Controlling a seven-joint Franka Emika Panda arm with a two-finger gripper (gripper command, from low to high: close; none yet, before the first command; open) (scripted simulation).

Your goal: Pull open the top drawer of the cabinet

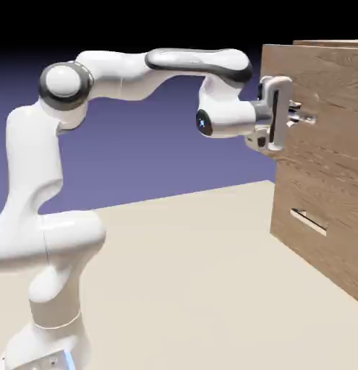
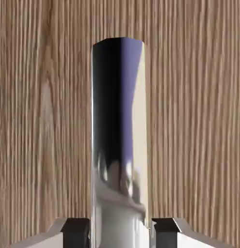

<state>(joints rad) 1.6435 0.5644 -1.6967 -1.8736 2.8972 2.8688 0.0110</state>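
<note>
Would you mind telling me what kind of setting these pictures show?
Most likely a rendered simulation test scene, not a real room: a white arm with its end effector at a wood-grain cabinet on a bare beige table, before a plain blue-violet backdrop.

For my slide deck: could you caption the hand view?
Gripper fingertips flank the top drawer's shiny bar handle against the wood-grain front.

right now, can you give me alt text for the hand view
A shiny silvery bar handle runs up the middle of the picture, reflecting dark and violet tones, with the pincer open around it, one dark fingertip on each side at the bottom edge. Brown wood grain of the top drawer fills the background.
</note>
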